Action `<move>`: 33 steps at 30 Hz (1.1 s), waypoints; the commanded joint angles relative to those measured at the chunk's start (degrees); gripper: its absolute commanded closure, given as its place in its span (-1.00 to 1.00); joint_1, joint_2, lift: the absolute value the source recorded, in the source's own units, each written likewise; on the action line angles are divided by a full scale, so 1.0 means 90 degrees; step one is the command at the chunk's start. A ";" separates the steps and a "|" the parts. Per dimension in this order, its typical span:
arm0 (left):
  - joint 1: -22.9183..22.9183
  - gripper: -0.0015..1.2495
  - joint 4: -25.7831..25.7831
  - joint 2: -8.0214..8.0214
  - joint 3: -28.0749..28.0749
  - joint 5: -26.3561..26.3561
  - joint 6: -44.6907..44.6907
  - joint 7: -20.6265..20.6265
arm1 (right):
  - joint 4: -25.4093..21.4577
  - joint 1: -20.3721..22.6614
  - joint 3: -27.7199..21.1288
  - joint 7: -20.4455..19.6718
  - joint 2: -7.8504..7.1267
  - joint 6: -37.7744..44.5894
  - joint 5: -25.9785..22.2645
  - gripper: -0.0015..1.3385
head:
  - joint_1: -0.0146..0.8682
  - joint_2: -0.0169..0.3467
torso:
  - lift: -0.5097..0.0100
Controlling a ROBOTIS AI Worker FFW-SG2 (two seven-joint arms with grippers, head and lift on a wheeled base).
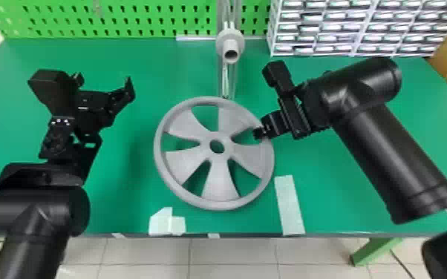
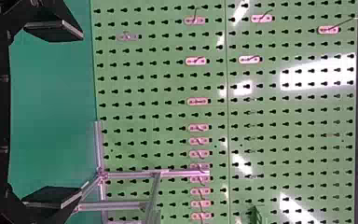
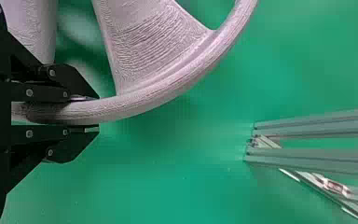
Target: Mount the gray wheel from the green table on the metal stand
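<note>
While the right gripper [image 3: 98, 114] clasps the wheel [image 1: 219, 178] by its rim [image 3: 144, 103] over the table [image 1: 330, 196], short of the stand [image 1: 230, 37], only the grasp looks done and mounting is left (left gripper [image 2: 83, 111] empty, fingers apart).

- Gray wheel [image 1: 219, 181]: even gray, its spokes finely ridged with wavy lines
- Green table [image 1: 122, 207]: flat deep green
- Metal stand [image 1: 220, 74], twelve o'clock from the wheel: silvery gray
- Pegboard [image 1: 137, 18], eleven o'clock: bright green, dotted with rows of dark keyhole slots
- Drawer rack [image 1: 317, 32], one o'clock: white grid, dark-and-pale cells
- Tape strip [image 1: 289, 204], five o'clock: white
- Floor [image 1: 144, 252], six o'clock: pale tiles, darker joint lines
</note>
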 commanded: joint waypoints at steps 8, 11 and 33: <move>0.0280 -0.81 -0.0383 0.0004 0.0081 0.0181 0.0107 0.0354 | -0.1076 0.1007 -0.0576 -0.0280 0.0083 -0.0699 0.0186 0.68 | 1.00 -0.62 | 0.58; 0.0319 -0.81 -0.0442 -0.0006 0.0130 0.0210 0.0107 0.0423 | -0.1233 0.1241 -0.0645 -0.0358 0.0112 -0.1001 0.0186 0.68 | 1.00 -0.62 | 0.58; 0.0436 -0.81 -0.0637 -0.0006 0.0140 0.0337 0.0117 0.0804 | -0.2697 0.3097 -0.1309 -0.1608 0.0132 -0.3091 0.0117 0.70 | 1.00 -0.62 | 0.58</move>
